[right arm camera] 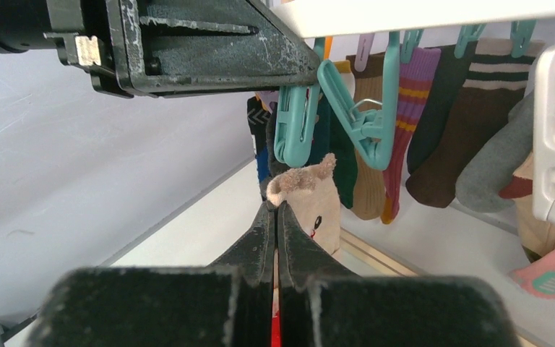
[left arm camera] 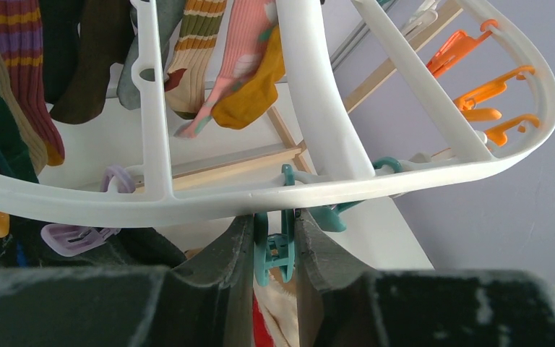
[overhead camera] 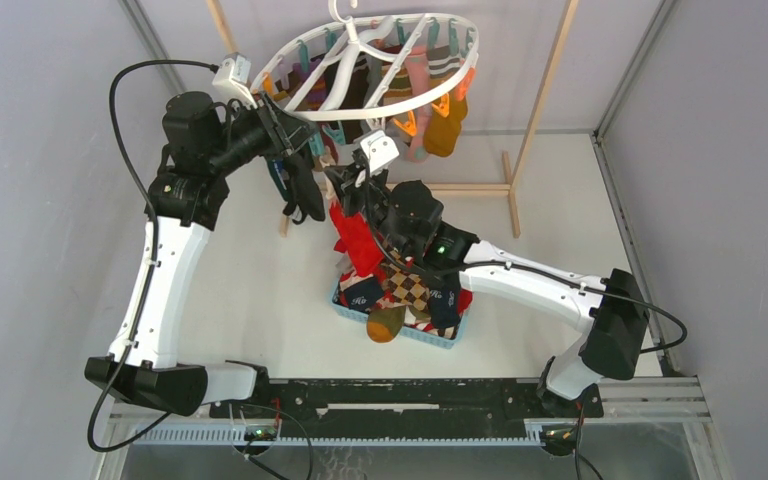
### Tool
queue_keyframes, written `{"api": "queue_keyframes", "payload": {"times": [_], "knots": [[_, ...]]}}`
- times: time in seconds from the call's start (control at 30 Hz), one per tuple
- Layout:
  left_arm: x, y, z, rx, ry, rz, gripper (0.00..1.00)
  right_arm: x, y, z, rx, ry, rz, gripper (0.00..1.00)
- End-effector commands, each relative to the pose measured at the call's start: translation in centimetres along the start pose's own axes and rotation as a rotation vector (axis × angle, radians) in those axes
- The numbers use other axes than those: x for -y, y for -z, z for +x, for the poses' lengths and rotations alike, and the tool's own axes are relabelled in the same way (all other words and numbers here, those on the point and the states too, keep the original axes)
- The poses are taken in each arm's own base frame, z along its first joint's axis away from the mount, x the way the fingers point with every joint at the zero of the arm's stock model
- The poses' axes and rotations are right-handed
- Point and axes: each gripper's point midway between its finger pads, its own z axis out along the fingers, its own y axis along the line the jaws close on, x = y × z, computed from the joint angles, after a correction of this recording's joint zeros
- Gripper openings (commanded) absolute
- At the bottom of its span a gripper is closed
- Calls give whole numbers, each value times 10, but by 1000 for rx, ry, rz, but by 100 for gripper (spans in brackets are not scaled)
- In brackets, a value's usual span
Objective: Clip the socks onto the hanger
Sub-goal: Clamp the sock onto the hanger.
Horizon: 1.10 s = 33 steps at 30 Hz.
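Observation:
The white oval hanger (overhead camera: 282,57) hangs at the back with several socks clipped on, among them a mustard one (overhead camera: 447,125). My left gripper (left arm camera: 274,221) reaches up under the near rim (left arm camera: 188,196) and is shut on a teal clip (left arm camera: 280,249), squeezing its handles. My right gripper (right arm camera: 276,206) is shut on a cream-and-red sock (right arm camera: 305,189), whose fluffy cuff stands just below that clip (right arm camera: 293,130). From above, this sock (overhead camera: 360,240) dangles from the right gripper (overhead camera: 355,188). More socks (overhead camera: 410,290) fill the basket.
A blue basket (overhead camera: 430,339) sits on the table below the right arm. Light wooden frame poles (overhead camera: 545,90) stand behind and right of the hanger. Orange clips (left arm camera: 488,90) hang on the rim's right end. A dark sock (overhead camera: 305,195) hangs under the left gripper.

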Motion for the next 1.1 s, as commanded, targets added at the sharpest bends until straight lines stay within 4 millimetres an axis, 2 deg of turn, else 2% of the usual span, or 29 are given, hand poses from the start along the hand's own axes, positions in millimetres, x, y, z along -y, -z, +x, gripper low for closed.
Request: {"api": "queue_keyframes", "payload": {"times": [0.0, 0.9, 1.07], "knots": [[6, 0, -6, 27, -10, 18, 0, -6, -2, -35, 82, -13, -24, 0], [5, -2, -5, 31, -17, 13, 0, -5, -5, -60, 129, -9, -25, 0], [6, -2, -5, 33, -13, 18, 0, -5, -9, -58, 121, -5, -27, 0]]}}
